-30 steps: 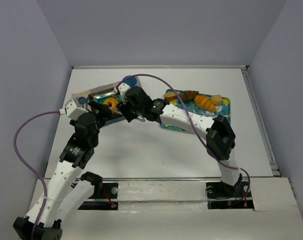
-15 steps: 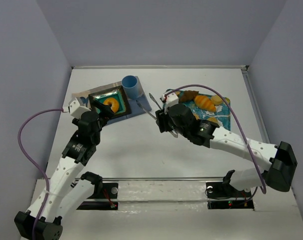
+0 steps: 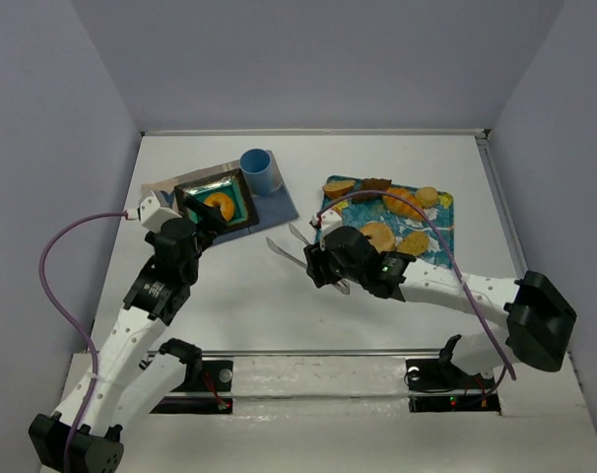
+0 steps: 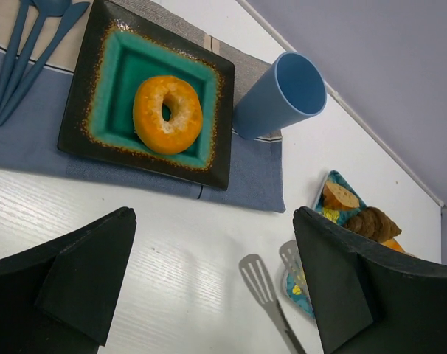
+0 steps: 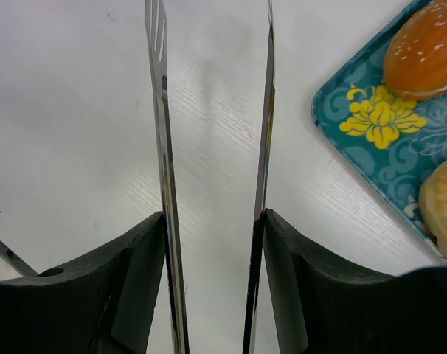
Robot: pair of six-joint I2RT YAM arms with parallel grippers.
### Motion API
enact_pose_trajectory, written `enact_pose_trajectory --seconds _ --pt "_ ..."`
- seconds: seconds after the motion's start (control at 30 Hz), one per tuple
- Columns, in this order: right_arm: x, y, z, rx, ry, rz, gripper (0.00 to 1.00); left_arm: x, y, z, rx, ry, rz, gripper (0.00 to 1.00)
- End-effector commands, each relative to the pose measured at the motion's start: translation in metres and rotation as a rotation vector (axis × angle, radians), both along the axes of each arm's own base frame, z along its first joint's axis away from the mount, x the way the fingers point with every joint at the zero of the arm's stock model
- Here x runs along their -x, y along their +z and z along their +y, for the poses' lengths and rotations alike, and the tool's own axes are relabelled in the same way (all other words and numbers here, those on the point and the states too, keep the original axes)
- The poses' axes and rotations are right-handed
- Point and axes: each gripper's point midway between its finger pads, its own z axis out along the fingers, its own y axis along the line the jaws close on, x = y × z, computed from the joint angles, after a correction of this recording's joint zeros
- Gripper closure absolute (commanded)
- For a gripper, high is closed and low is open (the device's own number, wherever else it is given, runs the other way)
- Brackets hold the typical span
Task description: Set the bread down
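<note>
The bread, a ring with no long axis, lies flat in the teal square plate, far left on the bench, with the blue cup just right of it. The left end effector hovers just on its near side, fingers wide apart. The right end effector, clamped on empty tongs, sits well apart to the near right. The placement looks done!

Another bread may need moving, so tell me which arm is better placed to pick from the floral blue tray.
Right, probably: the right gripper clamps the metal tongs beside the floral blue tray; the open left gripper hovers by the teal square plate.
</note>
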Motion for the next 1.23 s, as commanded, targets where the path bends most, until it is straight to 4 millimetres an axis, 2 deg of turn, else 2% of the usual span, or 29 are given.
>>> enact_pose_trajectory --seconds 0.0,0.07,0.17,0.2,0.27,0.4,0.6,0.63,0.9,1.0,1.2 --pt "0.006 -0.011 0.032 -0.061 0.075 0.012 0.41 -0.006 0.011 0.0 0.002 0.004 -0.043 0.01" --pt "0.01 -0.028 0.035 -0.027 0.076 0.036 0.41 -0.007 0.009 0.0 -0.003 0.004 -0.036 0.01" --pt "0.015 -0.039 0.036 -0.005 0.066 0.044 0.36 -0.008 0.009 0.0 -0.003 0.005 -0.034 0.01" --pt "0.019 -0.043 0.037 -0.002 0.068 0.054 0.21 -0.008 0.008 0.0 -0.009 0.004 -0.031 0.01" --pt "0.019 -0.044 0.033 0.004 0.05 0.053 0.0 -0.008 0.009 0.001 -0.014 0.012 -0.029 0.01" --pt "0.018 -0.027 0.027 -0.021 0.021 0.018 0.0 -0.006 0.01 0.005 -0.016 0.028 -0.03 0.01" --pt "0.007 0.032 0.004 -0.119 -0.096 -0.099 0.0 -0.003 0.013 0.008 -0.01 0.038 -0.044 0.01" --pt "0.005 0.049 -0.004 -0.151 -0.126 -0.135 0.0 -0.002 0.014 0.008 -0.009 0.039 -0.047 0.01" --pt "0.005 0.104 -0.04 -0.314 -0.264 -0.217 0.0 0.0 0.01 0.019 -0.022 0.101 -0.026 0.01" --pt "0.006 0.109 -0.055 -0.321 -0.295 -0.249 0.0 -0.002 0.011 0.017 -0.017 0.095 -0.034 0.01" --pt "0.009 0.103 -0.071 -0.321 -0.324 -0.268 0.0 -0.005 0.007 0.019 -0.029 0.117 -0.002 0.01"
